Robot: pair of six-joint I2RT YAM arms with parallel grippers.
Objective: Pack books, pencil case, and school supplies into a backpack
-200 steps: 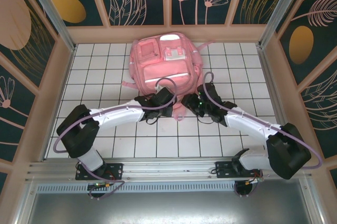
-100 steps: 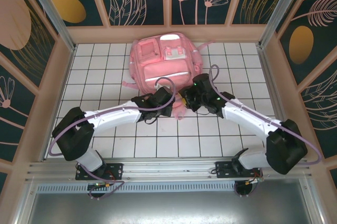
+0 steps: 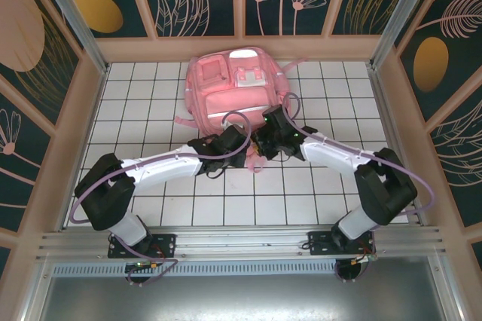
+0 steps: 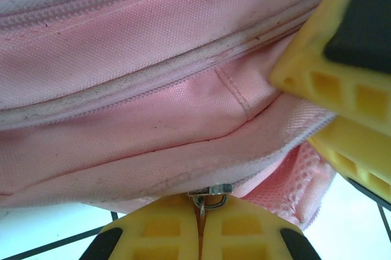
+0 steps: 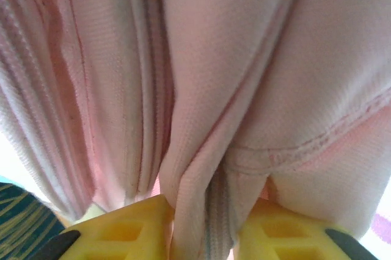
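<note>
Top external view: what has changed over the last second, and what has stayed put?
The right gripper swung left and a little away from the bases, to the near edge of the backpack. It now sits beside the left gripper and has closed on a fold of pink fabric. The left gripper stayed shut on the zipper pull, and the backpack did not move.

You have bright, even light, shadows faint. Just above your jaws the backpack fabric looks soft; beside them the picture burns white.
</note>
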